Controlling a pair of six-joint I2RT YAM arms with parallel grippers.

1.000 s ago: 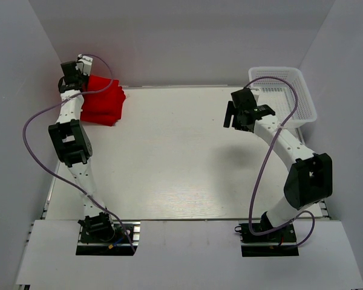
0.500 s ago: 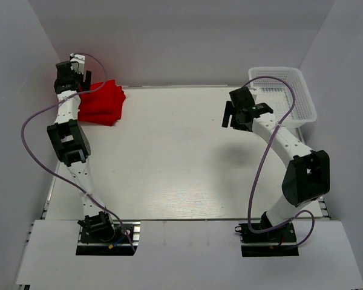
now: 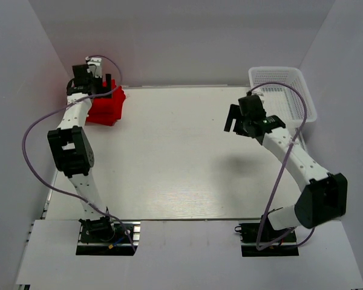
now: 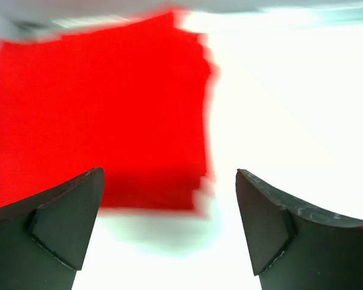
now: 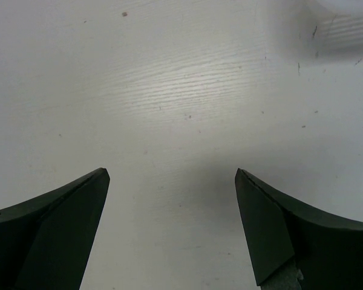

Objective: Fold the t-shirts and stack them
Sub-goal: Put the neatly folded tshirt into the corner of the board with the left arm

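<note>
Red cotton fills the upper left of my left wrist feed: the t-shirts (image 4: 103, 109) lie as one folded pile, their edges smeared by blur, so I cannot count the layers. On the overhead camera the pile sits at the 10 o'clock corner of the table (image 3: 169, 163), close to the back wall.

My left gripper (image 3: 100, 89) hangs over the pile, on its 11 o'clock side. Its jaws are spread wide with nothing between them. The wrist feed shows the pile's near edge and a strip of bare white tabletop in the gap. I cannot tell whether either finger touches the cloth.

My right gripper (image 3: 235, 121) is out toward 2 o'clock, over bare tabletop. The white mesh basket (image 3: 307, 99) stands just beside it, at the gripper's 1 o'clock. These jaws are also apart and empty. Between the dark fingers (image 5: 54, 217) I see only pale wood grain and a few specks.
</note>
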